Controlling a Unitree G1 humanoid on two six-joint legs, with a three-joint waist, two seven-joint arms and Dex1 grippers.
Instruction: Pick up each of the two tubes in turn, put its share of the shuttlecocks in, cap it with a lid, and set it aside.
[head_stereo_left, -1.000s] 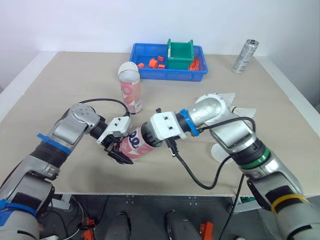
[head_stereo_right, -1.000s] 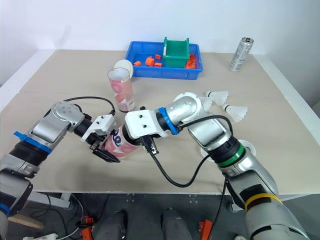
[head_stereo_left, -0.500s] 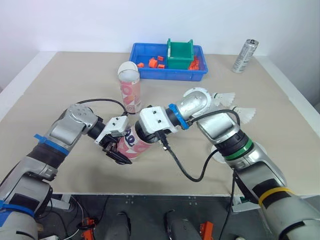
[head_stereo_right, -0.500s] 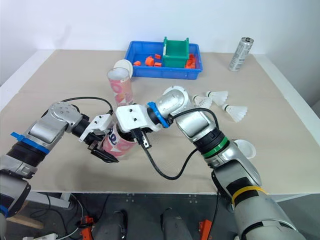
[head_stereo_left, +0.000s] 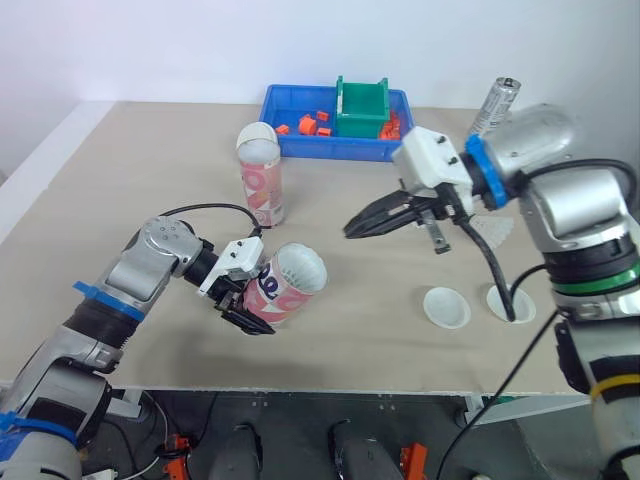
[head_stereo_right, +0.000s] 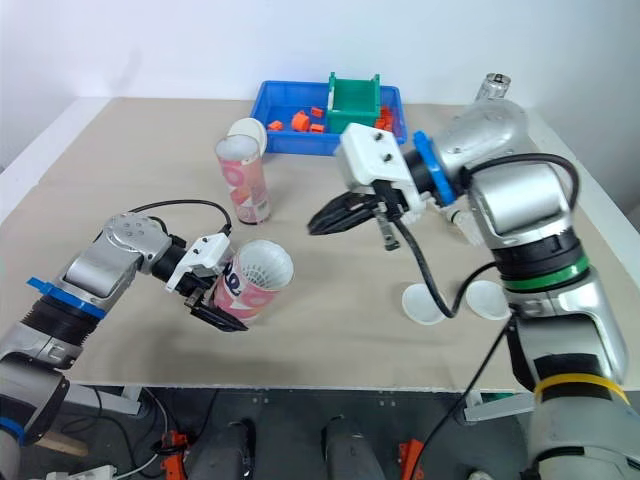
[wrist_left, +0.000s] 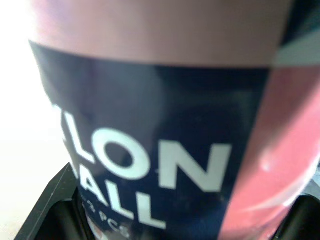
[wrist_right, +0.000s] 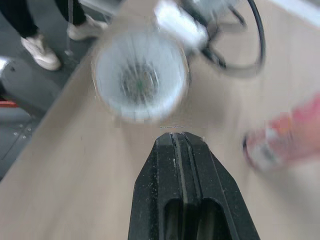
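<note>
My left gripper (head_stereo_left: 247, 301) is shut on a pink tube (head_stereo_left: 272, 293), held tilted just above the table with its mouth toward the right. White shuttlecock feathers (head_stereo_left: 299, 269) fill that mouth. The left wrist view has the tube's label (wrist_left: 160, 125) right up close. My right gripper (head_stereo_left: 351, 231) hovers shut and empty, above and to the right of the tube; its fingers (wrist_right: 180, 150) point at the feathered mouth (wrist_right: 139, 82). A second pink tube (head_stereo_left: 262, 182) stands upright and open farther back, with a white round piece behind it. Two white lids (head_stereo_left: 446, 307) (head_stereo_left: 510, 303) lie on the table at the right.
A blue bin (head_stereo_left: 300, 140) with orange parts and a green box (head_stereo_left: 361, 106) sits at the back. A metal can (head_stereo_left: 493, 108) stands at the back right. A loose shuttlecock (head_stereo_left: 497, 231) lies partly behind my right arm. A black cable hangs from that arm.
My right gripper has pulled back from the tube's mouth, up and to the right, leaving a shuttlecock showing inside. The left gripper still holds the tube in about the same place.
</note>
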